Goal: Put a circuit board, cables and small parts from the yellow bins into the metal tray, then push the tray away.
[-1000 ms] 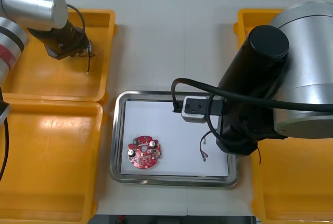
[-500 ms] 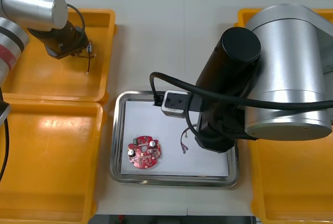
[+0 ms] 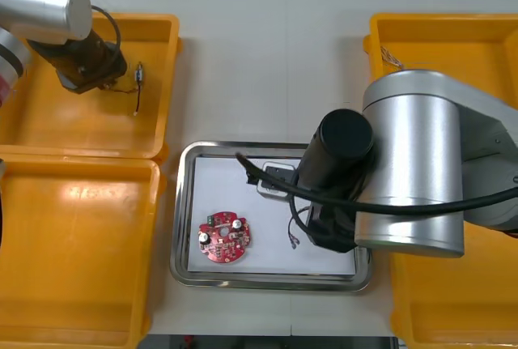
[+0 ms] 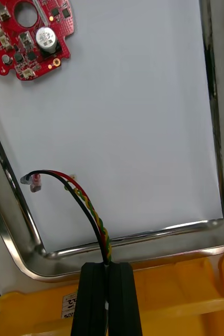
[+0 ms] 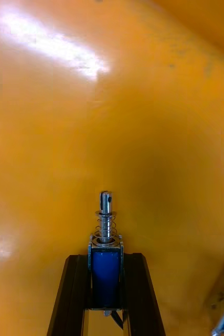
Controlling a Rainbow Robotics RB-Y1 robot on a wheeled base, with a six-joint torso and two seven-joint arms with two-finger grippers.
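1. Over the near right corner of the metal tray point(image 3: 182, 203), the right end effector point(image 4: 107, 265) is clenched on a red and yellow cable point(image 4: 85, 202). The cable's free end reaches out over the tray's white liner point(image 4: 143, 105), close to the rim.
2. The circuit board point(image 3: 224, 238) already lies in the tray, well apart from the cable's tip.
3. Above the far yellow bin point(image 3: 158, 41) on the robot's left, the left end effector point(image 5: 105, 257) is grasping a small metal part point(image 5: 106, 236). The part's sprung pin pokes out past the fingertips.
4. Risk on the right: the fingers sit about over the rim, so a release from this spot could leave the cable draped across the edge. It could then slide onto the surface when the tray is pushed.
5. The twisted cable looks springy and might cling to a finger as the grip lets go.
6. Risk on the left: a thin lead seems to trail from the part and could snag the bin wall on the way over. The narrow hold might also let the part twist or slip.
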